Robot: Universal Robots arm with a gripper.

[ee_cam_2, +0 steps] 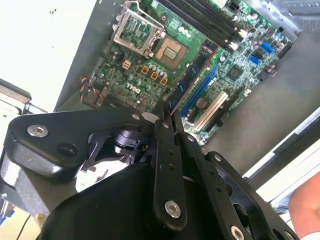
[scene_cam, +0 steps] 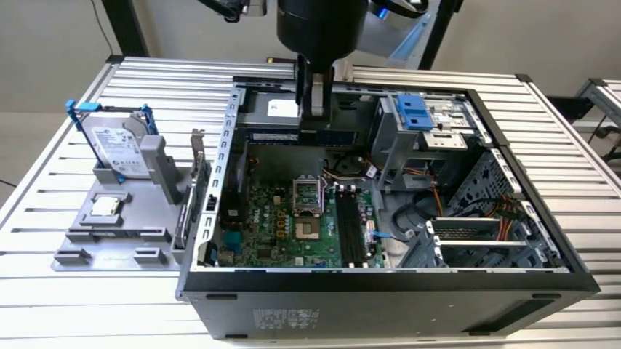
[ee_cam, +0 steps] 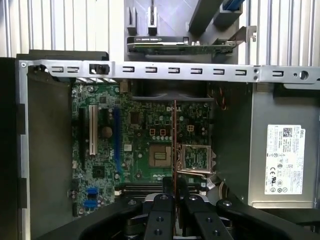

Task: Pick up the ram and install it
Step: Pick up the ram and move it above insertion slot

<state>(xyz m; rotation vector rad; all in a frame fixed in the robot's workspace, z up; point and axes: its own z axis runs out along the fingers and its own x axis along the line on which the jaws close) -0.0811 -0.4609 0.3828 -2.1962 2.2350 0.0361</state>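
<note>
My gripper [scene_cam: 315,123] is shut on the ram [scene_cam: 276,136], a long thin blue-green stick. I hold it level above the far end of the open computer case [scene_cam: 388,280]. In both wrist views the ram runs out edge-on from between the fingertips [ee_cam_2: 167,117] [ee_cam: 173,192], across the green motherboard [ee_cam: 145,125]. It hangs clear of the board; its edge [ee_cam_2: 191,77] [ee_cam: 174,140] passes beside the processor socket [ee_cam: 196,157]. The black memory slots [scene_cam: 345,222] [ee_cam_2: 200,15] lie on the board, nearer the case's front than the gripper.
A grey holder [scene_cam: 116,233] at the exterior view's left carries a silver hard drive in a blue frame [scene_cam: 116,145] and a small square processor chip [scene_cam: 105,207]. Drive bays [scene_cam: 422,116], cables and the power supply [ee_cam: 285,160] crowd the case. A person's arm [ee_cam_2: 305,205] is nearby.
</note>
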